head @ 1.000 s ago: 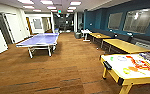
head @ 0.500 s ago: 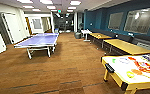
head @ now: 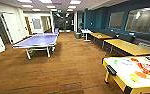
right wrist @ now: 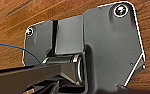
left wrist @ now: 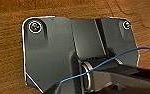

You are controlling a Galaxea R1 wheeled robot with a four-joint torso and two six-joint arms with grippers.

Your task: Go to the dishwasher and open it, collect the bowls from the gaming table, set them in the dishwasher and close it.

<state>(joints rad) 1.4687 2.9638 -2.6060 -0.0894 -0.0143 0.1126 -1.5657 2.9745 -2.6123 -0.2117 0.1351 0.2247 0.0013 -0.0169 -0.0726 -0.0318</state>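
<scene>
Hand state: you cannot tell for either one; both wrist views show robot parts over brown wood floor [left wrist: 6,50]. Your head view lists: blue ping-pong table [head: 38,41] at left; gaming table [head: 123,75], white-topped surface, lower right; bright bowls [head: 134,78] on it.

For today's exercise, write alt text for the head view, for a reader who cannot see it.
A games room with a brown wood-look floor: a blue table-tennis table stands at the left, and a white-topped gaming table with a yellowish edge, bearing colourful items, sits at the near right. Yellow-wood tables line the dark blue right wall.
</scene>
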